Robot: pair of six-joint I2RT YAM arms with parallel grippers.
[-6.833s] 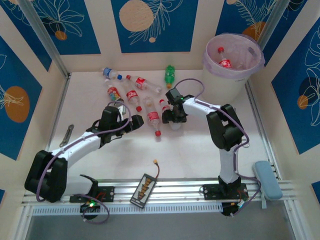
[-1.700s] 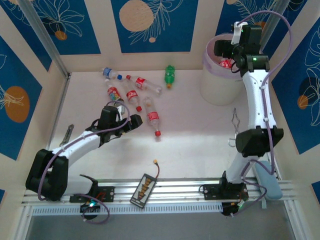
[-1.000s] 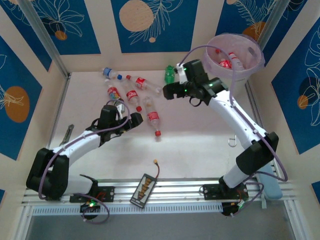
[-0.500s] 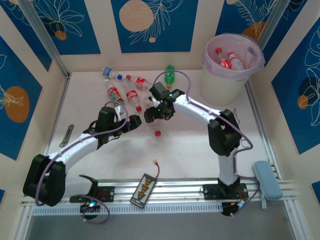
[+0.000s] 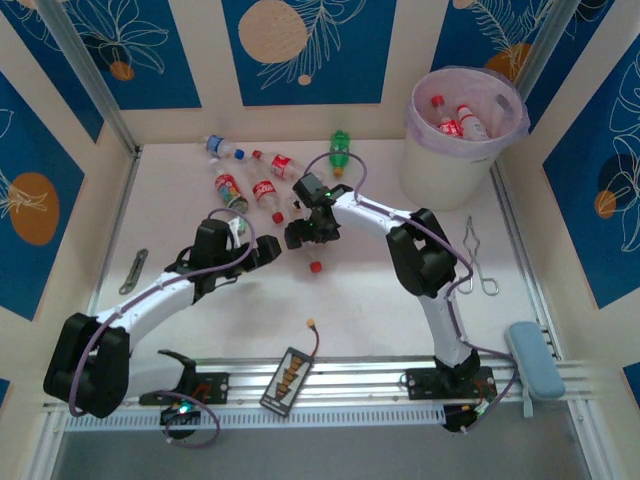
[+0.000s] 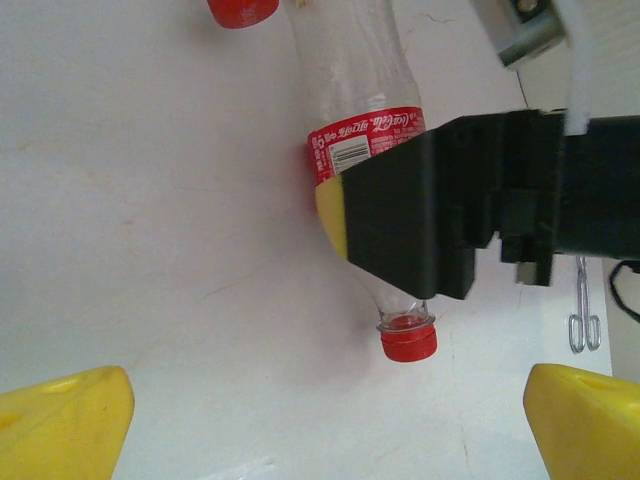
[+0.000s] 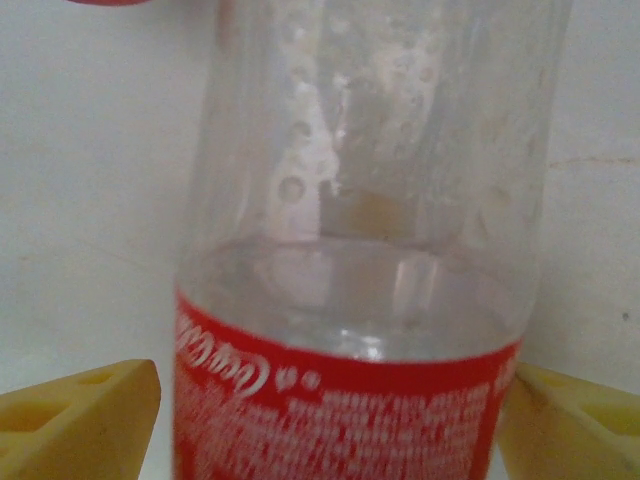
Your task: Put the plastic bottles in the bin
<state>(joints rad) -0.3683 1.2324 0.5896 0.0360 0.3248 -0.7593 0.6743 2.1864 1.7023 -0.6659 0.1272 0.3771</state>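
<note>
A clear bottle with a red label point(image 7: 350, 300) lies on the white table, its red cap point(image 5: 316, 267) pointing toward the near edge. My right gripper point(image 5: 301, 234) is down over it, its yellow fingertips point(image 7: 80, 420) on both sides of the label, not yet shut on it. The left wrist view has this bottle point(image 6: 355, 90) under the right gripper's black body. My left gripper point(image 5: 266, 250) stands open just left of it, holding nothing. Several more bottles point(image 5: 266, 190) lie behind, with a green one point(image 5: 340, 150) and a blue-capped one point(image 5: 217, 146). The bin point(image 5: 455, 165) stands far right, with bottles inside.
Metal tongs point(image 5: 478, 265) lie right of the right arm. A metal tool point(image 5: 133, 270) rests at the left wall. A black device with a cable point(image 5: 288, 372) sits at the near rail, a blue pad point(image 5: 530, 360) at the right.
The right arm swung from over the bin down to the middle of the table, and its jaws came in around the red-label bottle. The left arm drew back slightly.
</note>
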